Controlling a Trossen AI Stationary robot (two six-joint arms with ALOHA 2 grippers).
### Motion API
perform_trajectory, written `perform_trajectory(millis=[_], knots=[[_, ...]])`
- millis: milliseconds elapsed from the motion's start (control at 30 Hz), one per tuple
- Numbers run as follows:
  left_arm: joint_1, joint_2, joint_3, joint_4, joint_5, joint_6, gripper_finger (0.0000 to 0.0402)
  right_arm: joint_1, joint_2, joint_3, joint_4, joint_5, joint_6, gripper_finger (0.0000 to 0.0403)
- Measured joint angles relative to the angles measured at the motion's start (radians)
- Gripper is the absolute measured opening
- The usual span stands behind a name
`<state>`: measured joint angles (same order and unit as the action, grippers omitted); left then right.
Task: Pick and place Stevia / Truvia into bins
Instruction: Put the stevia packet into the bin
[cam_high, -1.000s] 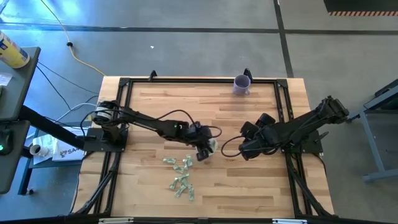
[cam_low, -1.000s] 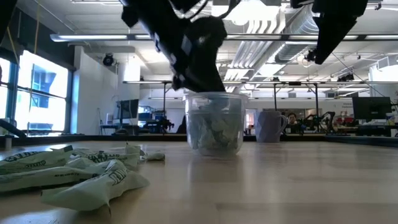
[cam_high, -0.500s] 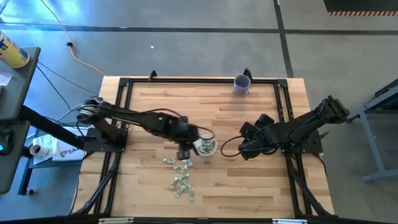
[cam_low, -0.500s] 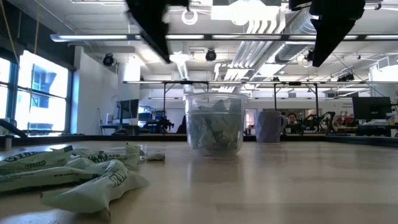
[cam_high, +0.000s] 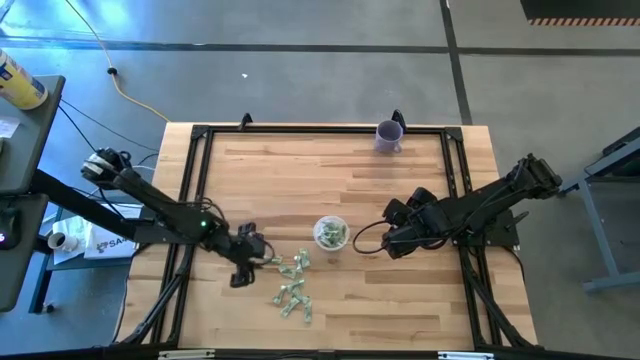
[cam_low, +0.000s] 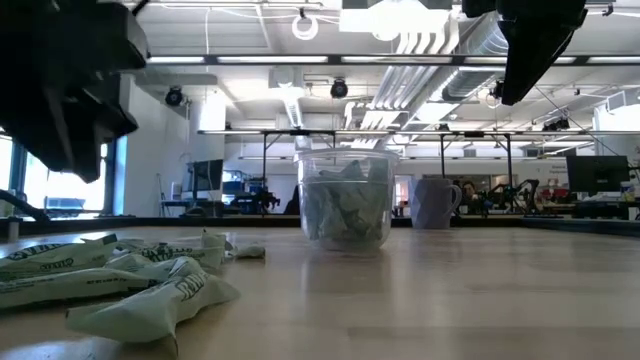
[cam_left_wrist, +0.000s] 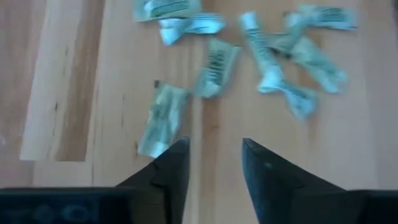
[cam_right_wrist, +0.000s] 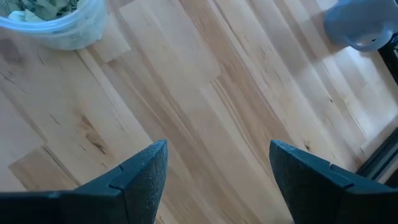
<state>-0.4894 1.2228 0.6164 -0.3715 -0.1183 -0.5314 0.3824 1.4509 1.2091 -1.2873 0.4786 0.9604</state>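
Sachets (cam_high: 292, 286) of Stevia lie scattered on the wooden table (cam_high: 400, 300), just beside my left gripper (cam_high: 240, 277), whose fingers are parted and empty. I see the clear cup (cam_high: 331, 234) holding more sachets between both arms, the right gripper (cam_high: 388, 243) open near it, a purple cup (cam_high: 389, 136) well apart at the far edge.

The clear cup (cam_high: 331, 234) stands near the table's (cam_high: 400, 300) middle, with sachets inside it. Loose sachets (cam_high: 291, 285) lie on the table in front of the cup, toward its left. The left gripper (cam_high: 243, 272) hangs just left of them, the right gripper (cam_high: 392, 243) right of the cup. Another cup (cam_high: 388, 136) stands at the far edge.
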Motion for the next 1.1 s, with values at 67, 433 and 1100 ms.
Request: perform_trajectory(millis=[67, 433, 1100], knots=[[0.005, 0.037, -0.007, 0.016, -0.04, 0.002, 0.0202, 0.0, 0.0, 0.0, 0.001, -0.005, 0.0, 0.0271], [0.005, 0.242, -0.006, 0.126, -0.115, 0.156, 0.0286, -0.001, 0.0, 0.0, -0.002, -0.016, -0.006, 0.0271], [0.468, 0.209, 0.299, 0.133, 0.038, 0.332, 0.0046, -0.016, 0.0, 0.0, -0.041, -0.02, -0.027, 0.0271]])
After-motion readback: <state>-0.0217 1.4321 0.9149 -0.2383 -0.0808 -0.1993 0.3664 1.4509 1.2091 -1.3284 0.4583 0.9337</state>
